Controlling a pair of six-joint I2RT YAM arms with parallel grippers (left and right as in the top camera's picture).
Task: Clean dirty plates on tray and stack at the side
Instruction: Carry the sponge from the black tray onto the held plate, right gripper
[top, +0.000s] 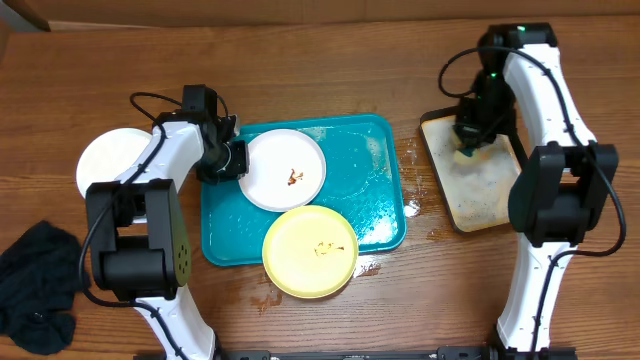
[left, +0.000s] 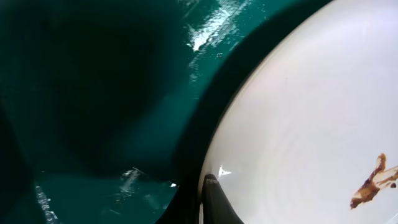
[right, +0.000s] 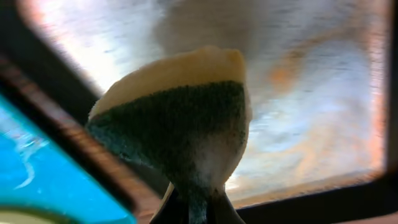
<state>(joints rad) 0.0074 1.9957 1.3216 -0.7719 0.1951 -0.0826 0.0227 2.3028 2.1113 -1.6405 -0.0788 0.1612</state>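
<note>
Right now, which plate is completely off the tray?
The white plate on the table left of the tray. The other white plate lies in it; the yellow plate overhangs its edge.

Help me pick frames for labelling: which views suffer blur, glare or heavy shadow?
Overhead: sharp and evenly lit, with wet glints on the turquoise tray. Left wrist: very close, the tray lies in deep shadow with one bright glint, the white plate nearly washed out. Right wrist: the sponge is fairly sharp, the soapy tray behind it blurred.
</note>
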